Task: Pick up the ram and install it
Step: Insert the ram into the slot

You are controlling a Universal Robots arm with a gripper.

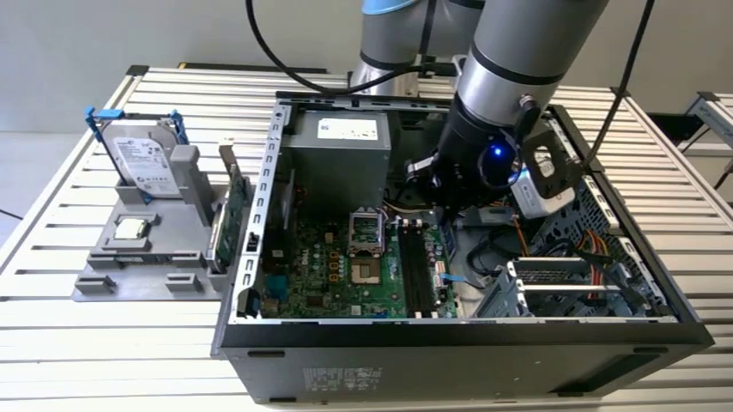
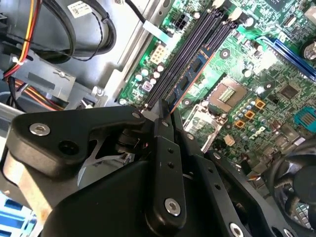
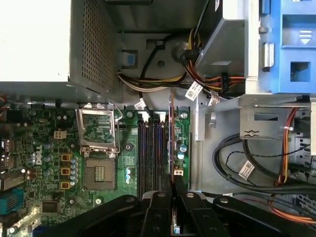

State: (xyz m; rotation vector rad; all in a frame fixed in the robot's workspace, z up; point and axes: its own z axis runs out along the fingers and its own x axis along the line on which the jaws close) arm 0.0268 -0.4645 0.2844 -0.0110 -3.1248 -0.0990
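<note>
Open case point(image 1: 458, 330) on desk point(image 1: 92, 343): motherboard point(image 1: 332, 266), power supply point(image 1: 338, 159), drive cage point(image 1: 572, 287). Pincer point(image 3: 172, 197) closed on ram point(image 3: 172, 143), edge-on over slots point(image 3: 150, 153). Ram's lower end hidden by fingers point(image 3: 159, 212).

Your arm point(image 1: 521, 60) reached down steeply from the far side, its grey upper segment angled toward the exterior view's left and its dark wrist section lowest. A blue light glowed on the wrist. You had the gripper point(image 3: 172, 195) pointed downward, its black fingers point(image 3: 159, 212) drawn close together on a thin upright edge; in the second wrist view the gripper point(image 2: 160, 121) showed the same narrow closure.
</note>
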